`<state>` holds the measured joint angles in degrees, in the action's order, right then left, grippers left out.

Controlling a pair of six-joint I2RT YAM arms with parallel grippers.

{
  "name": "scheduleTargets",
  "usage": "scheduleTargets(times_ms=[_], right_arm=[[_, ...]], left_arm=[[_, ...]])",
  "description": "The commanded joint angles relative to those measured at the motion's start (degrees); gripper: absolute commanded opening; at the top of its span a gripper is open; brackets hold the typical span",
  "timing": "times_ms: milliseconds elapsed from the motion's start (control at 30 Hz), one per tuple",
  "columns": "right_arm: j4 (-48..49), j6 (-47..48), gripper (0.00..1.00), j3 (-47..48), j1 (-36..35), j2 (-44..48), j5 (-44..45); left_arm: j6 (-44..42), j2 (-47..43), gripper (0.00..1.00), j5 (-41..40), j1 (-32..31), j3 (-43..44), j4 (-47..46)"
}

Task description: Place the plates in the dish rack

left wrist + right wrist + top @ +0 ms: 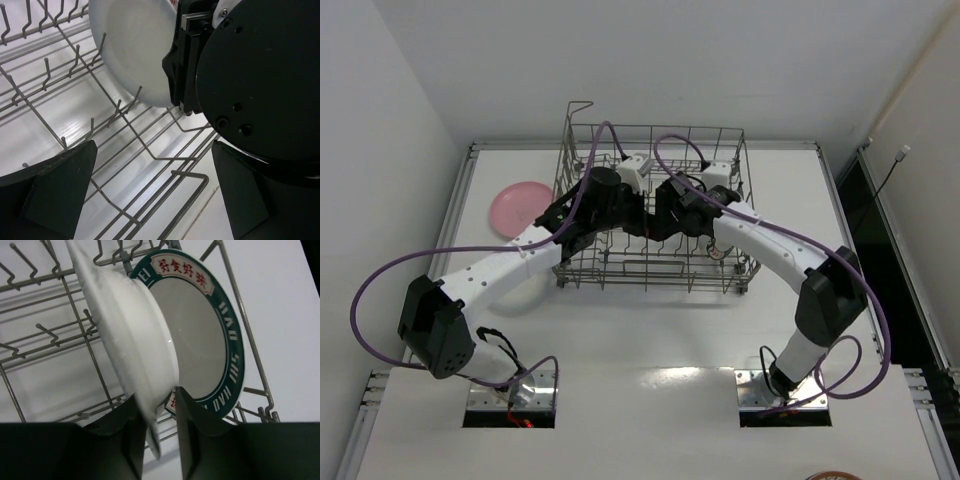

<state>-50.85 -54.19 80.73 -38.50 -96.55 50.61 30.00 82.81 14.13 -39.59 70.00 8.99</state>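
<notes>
The dish rack [650,268] stands at the middle back of the table, and both arms reach into it. My right gripper [160,415] is opening around the rim of a plain white plate [125,330], letting it go on edge among the tines. The patterned plate [200,330] stands upright just behind it, against the rack's right side. My left gripper [152,175] is open and empty above the rack floor [150,152], beside the white plate [132,50] and the right gripper's black body [260,75]. The pink plate [520,207] lies flat on the table left of the rack.
A pale round shape, perhaps another white plate [523,293], lies partly under my left arm in front of the pink plate. The rack's tall wire sides [620,135] surround both grippers. White walls close in the table at the left and back.
</notes>
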Motion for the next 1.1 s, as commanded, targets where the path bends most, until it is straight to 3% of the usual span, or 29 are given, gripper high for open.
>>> scheduleTargets(times_ms=[0,67,300,400,533,567,633,667,733,800,967,1067], right_arm=[[2.2,0.4,0.28,-2.0,-4.6,-2.3,-2.2],[2.2,0.4,0.33,-2.0,-5.9,-2.9,-2.7],[3.3,-0.2,0.73,-3.7,-7.9,0.7,-3.2],[1.1,-0.2,0.85,-2.4,-8.4,4.3,-2.6],[2.7,3.6,0.88,-1.8,-8.4,14.4,-2.7],[4.7,5.8,0.88,-4.3,-8.4,17.1,-3.5],[13.4,12.1,0.89,-8.1,-8.4,25.6,-7.3],[16.4,13.7,0.89,-12.8,-7.9,28.2,-8.8],[23.3,17.3,0.92,-17.3,-7.9,32.5,-11.0],[24.1,19.0,0.93,-20.6,-7.4,34.9,-11.6],[19.4,22.0,0.96,-22.6,-4.8,34.9,-9.8],[21.0,22.9,0.99,-26.5,-3.2,36.6,-10.6]], left_arm=[[1.7,-0.1,1.00,-1.7,-0.3,1.9,-8.4],[1.2,-0.1,1.00,-1.7,-0.3,1.9,-8.4],[-0.5,0.4,1.00,-4.9,-0.3,2.4,-6.6],[-3.5,-0.6,1.00,-8.6,-0.3,3.1,-5.3],[-7.0,-5.0,1.00,-21.1,-0.3,2.4,-3.6],[-8.0,-5.7,1.00,-28.5,-1.0,2.4,-3.1],[-10.6,-7.0,1.00,-36.1,-1.0,2.4,-1.4],[-11.1,-7.6,1.00,-43.9,-1.0,2.4,-1.4],[-11.1,-8.3,1.00,-49.6,0.6,3.0,1.1],[-7.5,-8.9,1.00,-50.3,3.7,5.1,5.8],[3.0,-7.5,1.00,-40.3,20.3,5.9,13.8],[4.6,-4.6,1.00,-38.9,26.7,5.9,17.0]])
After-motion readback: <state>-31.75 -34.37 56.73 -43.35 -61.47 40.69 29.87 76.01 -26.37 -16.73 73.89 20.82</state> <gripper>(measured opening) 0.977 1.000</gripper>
